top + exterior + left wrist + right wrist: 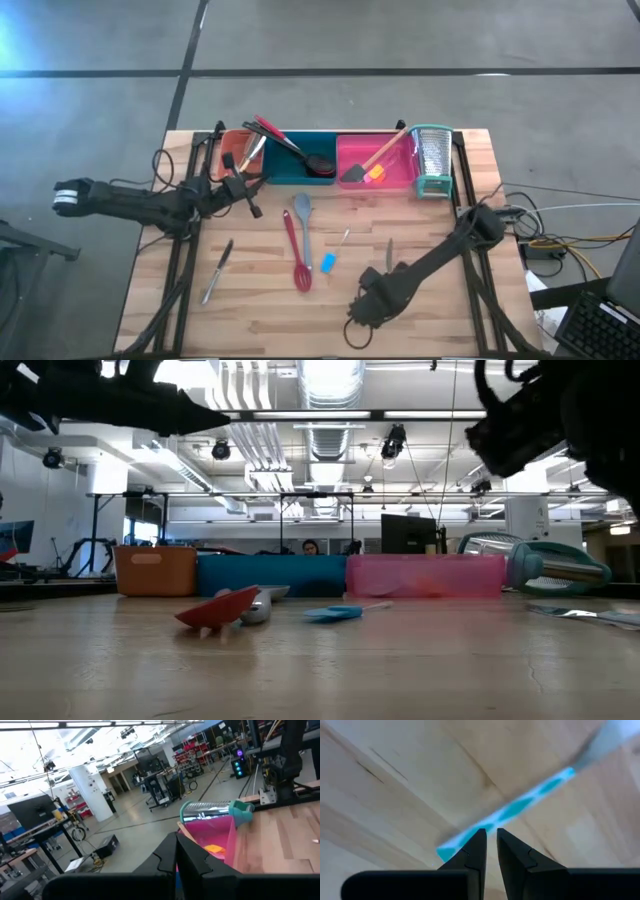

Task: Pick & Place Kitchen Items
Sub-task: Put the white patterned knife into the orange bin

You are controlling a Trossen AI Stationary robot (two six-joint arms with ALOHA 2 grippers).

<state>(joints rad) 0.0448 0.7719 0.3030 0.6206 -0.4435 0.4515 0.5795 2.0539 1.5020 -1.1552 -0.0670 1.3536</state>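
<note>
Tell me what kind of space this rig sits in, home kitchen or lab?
Most likely a robotics lab or open workshop, not a kitchen. Beyond the wooden table the low view shows exposed ceiling ducts and a monitor; the left wrist view shows a concrete floor with equipment racks.

Bright ceiling lights (pixel 330 380) glare overhead, the table (pixel 320 660) foreground is soft, and the right wrist view is blurred

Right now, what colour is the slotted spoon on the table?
Red slotted spoon, clearest in the high view.

Red slotted spoon and grey spoon (pixel 303 224) side by side on wooden table (pixel 440 310).
</note>
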